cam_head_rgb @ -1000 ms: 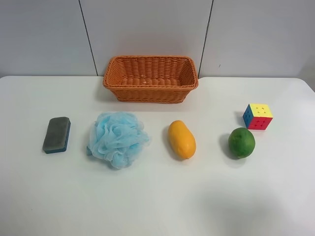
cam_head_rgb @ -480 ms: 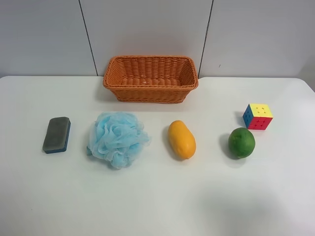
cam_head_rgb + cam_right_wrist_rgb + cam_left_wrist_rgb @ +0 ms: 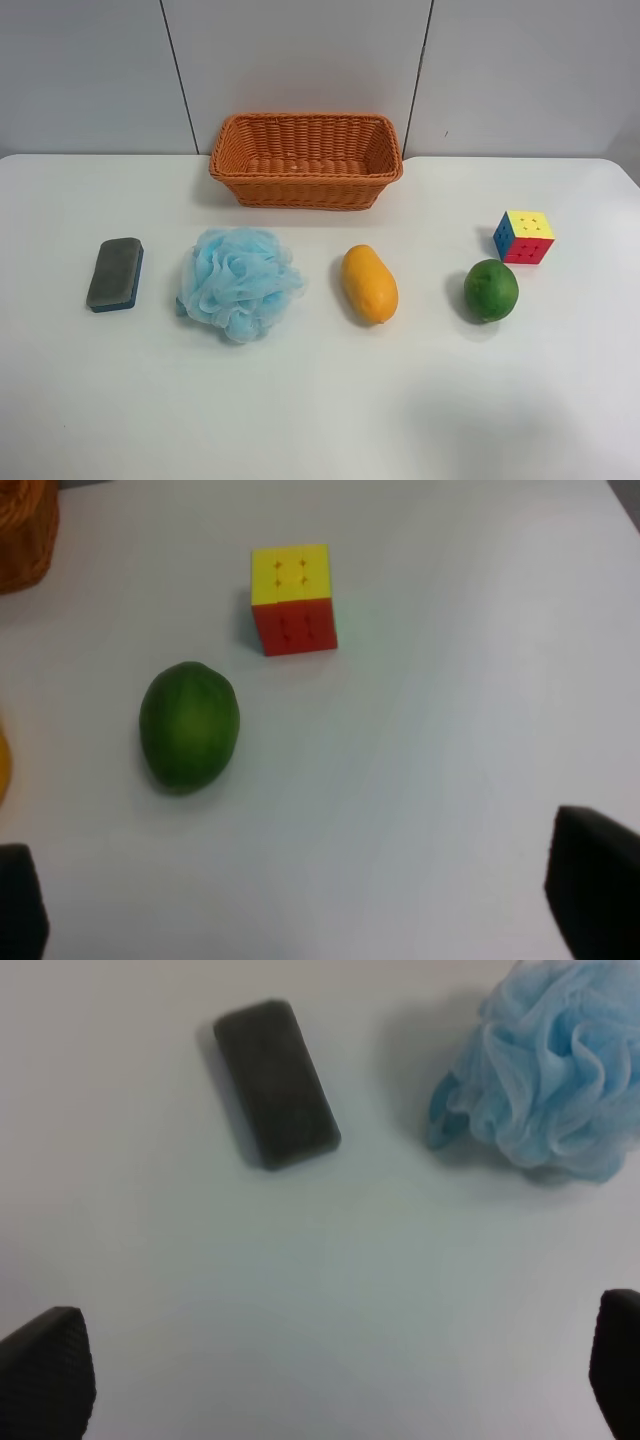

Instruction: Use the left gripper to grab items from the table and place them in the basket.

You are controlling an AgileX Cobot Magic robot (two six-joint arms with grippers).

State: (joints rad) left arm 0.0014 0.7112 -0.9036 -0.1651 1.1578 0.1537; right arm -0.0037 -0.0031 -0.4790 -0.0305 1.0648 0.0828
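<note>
A big white tabletop (image 3: 320, 410) holds everything. At its far side, close to the grey wall, sits the orange-brown woven basket (image 3: 300, 190). Nearer to me, five small things lie in a loose row, all of them outside the basket. Going across the exterior high view from its left to its right, first comes the grey sponge (image 3: 115, 272) with its blue base. Next, just beside it, is the fluffy light-blue pouf (image 3: 240, 283). Then comes the orange-yellow mango (image 3: 369, 284), lying in front of the basket. After that is the round green fruit (image 3: 491, 290). The colourful puzzle cube (image 3: 524, 237) stands near the fruit, a little farther back, and the two do not touch. The left gripper (image 3: 335, 1360) hangs above a bare bit of tabletop near the sponge and the pouf. Its jaws are spread wide apart, with nothing between them, and they touch neither thing. The right gripper (image 3: 305, 890) hangs over the tabletop near the green fruit and the cube. Its jaws are wide apart too, and they hold nothing. Only the dark tips of each pair of jaws show in the wrist views.
</note>
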